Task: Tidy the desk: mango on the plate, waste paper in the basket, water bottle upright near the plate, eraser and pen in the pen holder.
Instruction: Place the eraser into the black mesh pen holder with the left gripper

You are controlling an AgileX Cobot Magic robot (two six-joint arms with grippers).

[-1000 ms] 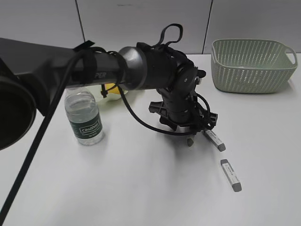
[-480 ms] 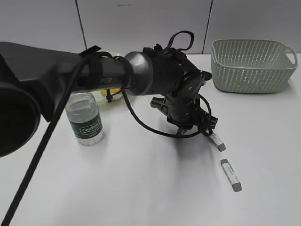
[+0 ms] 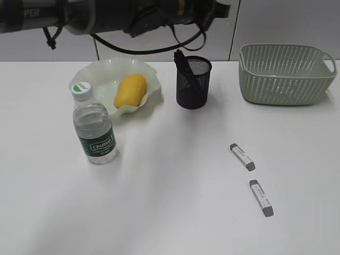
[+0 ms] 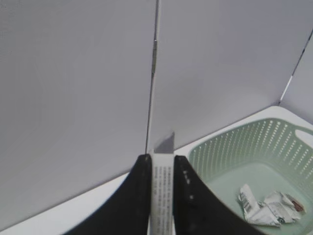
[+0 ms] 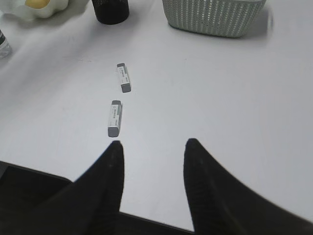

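- I see left hand [image 4: 161, 196] clenched on an eraser [image 4: 162, 188], long axis vertical, high above the table [image 3: 159, 202]; pen holder [image 3: 193, 82] lies below it.
- Right hand [image 5: 152, 152] released, empty.

left arm [image 3: 106, 16] cut off at top edge (tool unseen), basket [image 4: 234, 156] fully in view

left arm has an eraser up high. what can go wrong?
1. Left pincer clamps an eraser with the pen holder below, not the basket; a release from this high could land wrong.
2. Far eraser and near eraser lie close together; the open right pincer could knock one while taking the other.
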